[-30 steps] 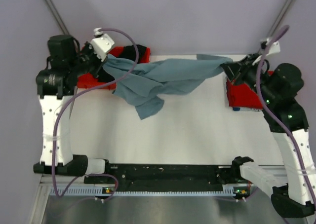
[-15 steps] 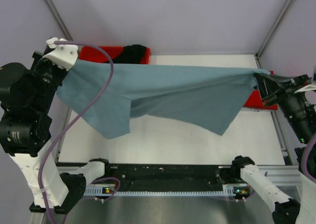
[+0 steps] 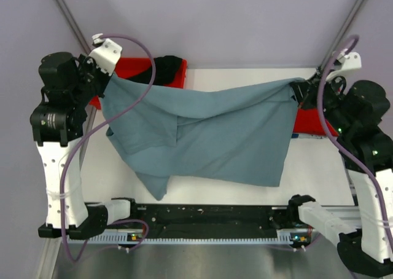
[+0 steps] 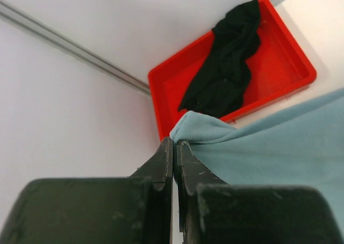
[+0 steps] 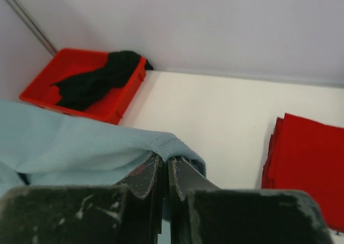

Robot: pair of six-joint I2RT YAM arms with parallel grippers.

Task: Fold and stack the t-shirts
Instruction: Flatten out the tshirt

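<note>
The grey-blue t-shirt (image 3: pixel 209 134) hangs spread between both arms above the white table (image 3: pixel 202 193). My left gripper (image 3: pixel 107 76) is shut on its left top edge, seen in the left wrist view (image 4: pixel 174 142) with the cloth (image 4: pixel 269 147) bunched at the tips. My right gripper (image 3: pixel 301 88) is shut on its right top edge, also in the right wrist view (image 5: pixel 165 159) on the hem (image 5: pixel 161 142). The black t-shirt (image 4: pixel 226 66) lies crumpled in the red bin (image 4: pixel 279 61). The red t-shirt (image 5: pixel 306 163) lies folded on the table at the right.
The red bin (image 3: pixel 132 67) stands at the table's back left corner with the black shirt (image 3: pixel 166 64) in it. Metal frame posts (image 3: pixel 67 18) run up at both back corners. A black rail (image 3: pixel 209 216) lies along the near edge.
Both arms drew back inward from their widest stretch. The shirt, taut half a second ago, now sags lower and hangs fuller over the table's middle.
</note>
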